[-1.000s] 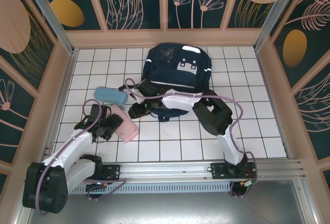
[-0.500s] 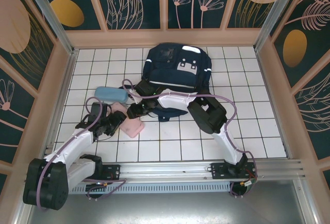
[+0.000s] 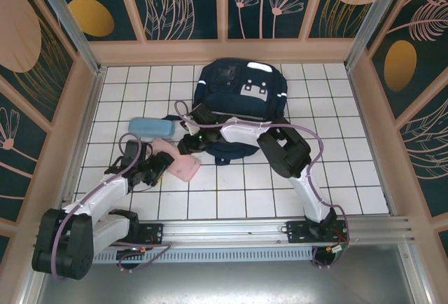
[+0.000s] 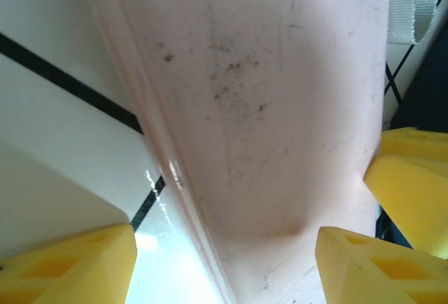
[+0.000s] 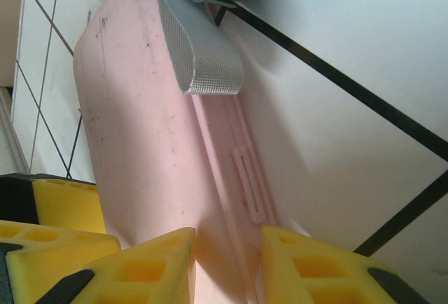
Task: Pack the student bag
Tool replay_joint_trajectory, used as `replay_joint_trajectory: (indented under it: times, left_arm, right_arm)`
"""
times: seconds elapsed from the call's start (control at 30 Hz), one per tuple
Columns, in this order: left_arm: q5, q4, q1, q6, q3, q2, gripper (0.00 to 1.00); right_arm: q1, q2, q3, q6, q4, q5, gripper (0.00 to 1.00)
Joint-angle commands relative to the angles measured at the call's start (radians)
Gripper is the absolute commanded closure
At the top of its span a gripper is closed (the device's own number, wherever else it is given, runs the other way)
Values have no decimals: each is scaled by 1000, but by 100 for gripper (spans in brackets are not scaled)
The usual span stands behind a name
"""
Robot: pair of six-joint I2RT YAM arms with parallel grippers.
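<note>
The student bag (image 3: 241, 90) lies flat at the far middle of the white tiled table (image 3: 336, 178), straps toward the arms, in the same spot as a second ago.

Just in front of its near-left corner lies the pink case (image 3: 183, 166). A second ago it lay steeply slantwise with its near end pointing at the arm bases. Now it is turned flatter across the tiles, its right end closer to the bag.

The right gripper (image 3: 189, 144) reaches leftward across the bag's front edge and is now at the far end of the case, a little farther from the bases than before. In the right wrist view its two yellow fingers stand close on either side of the case's latch edge. Whether they already pinch it I cannot tell.

The left gripper (image 3: 159, 169) is at the case's near-left end, slightly to the right of where it was. In the left wrist view its jaws are spread wide across the case. One pad is against the pink face, and a strip of tile shows between the other pad and the case's rim.

The light-blue pencil case (image 3: 150, 127) rests just beyond the pink case, unmoved, and its grey strap (image 5: 203, 52) lies over the pink lid.
</note>
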Motion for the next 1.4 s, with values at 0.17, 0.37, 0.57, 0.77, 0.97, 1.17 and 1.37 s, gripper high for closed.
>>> replay_joint_trajectory:
  times: [0.17,0.37,0.57,0.77,0.97,1.17,1.37]
  left_arm:
    - [77,143,7,2,3,81,38]
    - [175,250,7,-18,0,94,32]
    - [227,329,7,-61,-1,23,31]
    - [229,336,7,-93,-19,-19,34]
    - [198,280,7,-78,-28,20,40]
    - [156,200,8,-50,-6,29,54]
    - [136,148,8,-31,9,26,74]
  right_arm:
    - [-22,36,-62,24,-8,-90,71]
    - [-21,39,-65,25,2,-141,67]
    - [-23,35,-65,41,28,-189,65]
    - [-25,27,-56,47,35,-199,64]
    - [-25,25,-52,40,23,-188,63]
    - [-25,6,-64,39,18,-167,63]
    - [-25,-55,-72,27,5,-124,62]
